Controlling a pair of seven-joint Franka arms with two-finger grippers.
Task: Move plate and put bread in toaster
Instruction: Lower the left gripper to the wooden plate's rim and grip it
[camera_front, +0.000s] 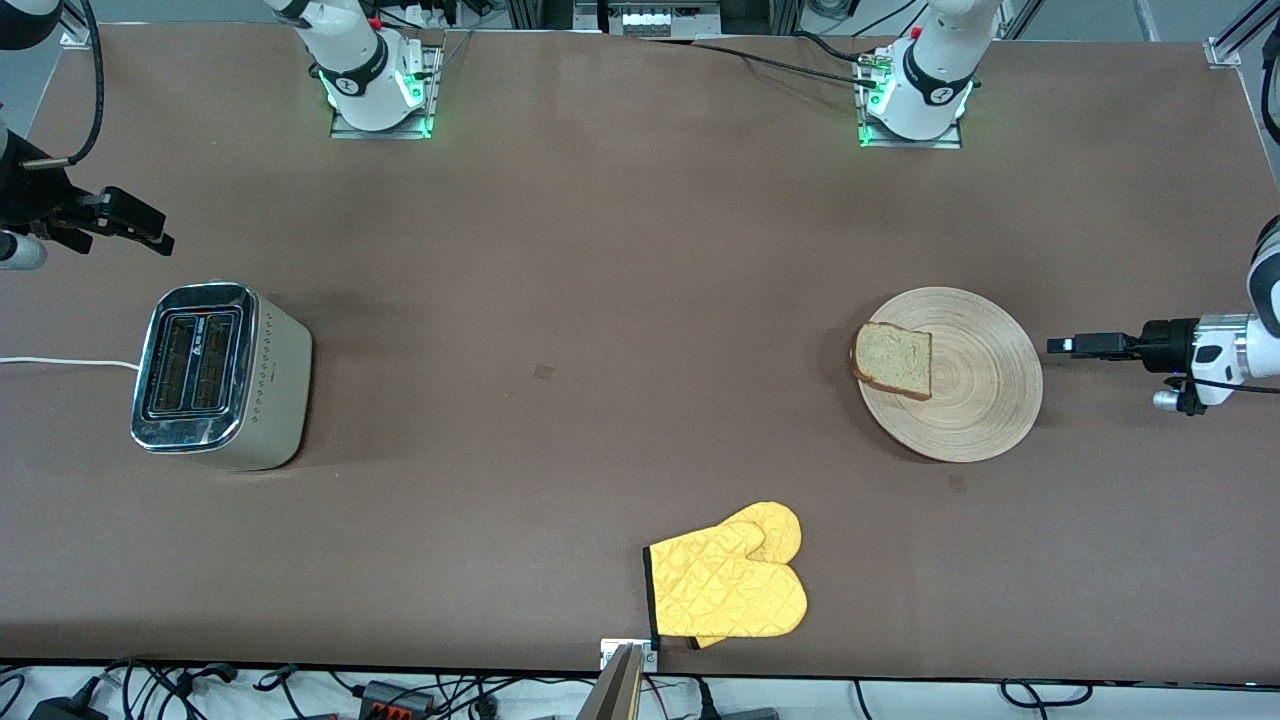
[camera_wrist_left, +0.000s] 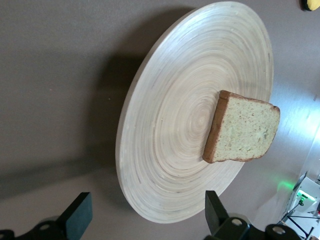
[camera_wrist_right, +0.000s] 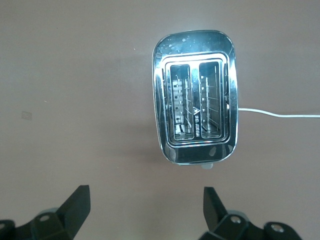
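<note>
- Brown matting covers the table (camera_front: 620, 300) from end to end, and everything you need lies on it.
- Your plate (camera_front: 975, 400), pale wood with ring grain, lies flat toward the left arm's end of the table, well apart from the toaster.
- Your toaster (camera_front: 222, 375) stands upright toward the right arm's end, chrome top up, both slots showing wire racks in the right wrist view (camera_wrist_right: 195, 117). Its white cord (camera_front: 60, 362) runs off toward the table's edge at that end.
- A yellow quilted oven mitt (camera_front: 728, 585) lies flat near the table edge closest to the front camera, between plate and toaster and well apart from both.
- Your bread (camera_front: 893, 361) lies on the plate, on the part toward the toaster, its crust edge reaching the plate's rim; whether it overhangs slightly you cannot tell from the front view. In the left wrist view the slice (camera_wrist_left: 245, 130) lies flat on the wood (camera_wrist_left: 175, 125).
- Your left gripper (camera_front: 1075, 345) hovers low just beside the plate's rim at the left arm's end, pointed at it, touching nothing. Its fingers (camera_wrist_left: 80, 212) stand wide apart with nothing between them.
- Your right gripper (camera_front: 140, 225) hangs over bare table beside the toaster, nearer the robots' bases. Its fingers (camera_wrist_right: 212, 205) are likewise spread wide and hold nothing.
</note>
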